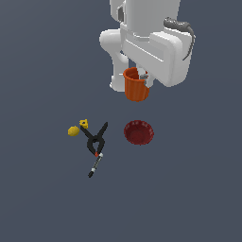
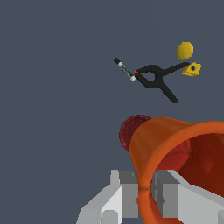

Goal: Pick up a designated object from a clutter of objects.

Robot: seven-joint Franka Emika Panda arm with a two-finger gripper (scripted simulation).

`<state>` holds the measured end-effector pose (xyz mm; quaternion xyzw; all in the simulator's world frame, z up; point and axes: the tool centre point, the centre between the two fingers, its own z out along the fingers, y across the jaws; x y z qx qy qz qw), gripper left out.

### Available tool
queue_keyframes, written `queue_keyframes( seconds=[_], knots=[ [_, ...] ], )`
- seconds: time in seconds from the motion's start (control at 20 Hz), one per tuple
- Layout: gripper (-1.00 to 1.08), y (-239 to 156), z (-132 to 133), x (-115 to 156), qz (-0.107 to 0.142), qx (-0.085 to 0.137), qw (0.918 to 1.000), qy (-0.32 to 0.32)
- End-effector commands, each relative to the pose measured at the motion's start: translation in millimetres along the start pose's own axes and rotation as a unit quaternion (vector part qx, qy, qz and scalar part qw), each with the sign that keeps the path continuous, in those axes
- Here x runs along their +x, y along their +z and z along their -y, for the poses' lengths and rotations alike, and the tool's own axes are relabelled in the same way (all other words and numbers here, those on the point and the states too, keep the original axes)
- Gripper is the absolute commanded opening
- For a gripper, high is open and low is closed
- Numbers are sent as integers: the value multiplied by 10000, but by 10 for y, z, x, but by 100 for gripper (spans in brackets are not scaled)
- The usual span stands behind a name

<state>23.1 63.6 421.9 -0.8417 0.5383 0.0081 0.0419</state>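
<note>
The orange cup [image 1: 135, 85] hangs tilted in the air, clear of the table [image 1: 198, 189], its rim wall pinched between the fingers of the end effector [image 2: 146, 192], one inside and one outside. This looks like the lift stage, with the pick nearly done. Beneath it on the table lies the dark-red bowl [image 1: 139, 132]; the black clamp [image 1: 96, 140], lemon [image 1: 73, 131], small yellow piece [image 1: 84, 124] and marker [image 1: 95, 165] lie together just beside it. The next move probably calls for a steady rise without loosening the grip.

flat, even simulator light, no cast shadows or glare, edges slightly pixelated.
</note>
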Motion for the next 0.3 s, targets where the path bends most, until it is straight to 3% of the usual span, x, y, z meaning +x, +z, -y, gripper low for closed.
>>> queue_keyframes(
  seconds=[0.0, 0.25],
  knots=[
    [-100, -54, 11, 22, 0, 5, 10000, -6],
    [-100, -61, 19, 29, 1, 5, 10000, -3]
  ],
)
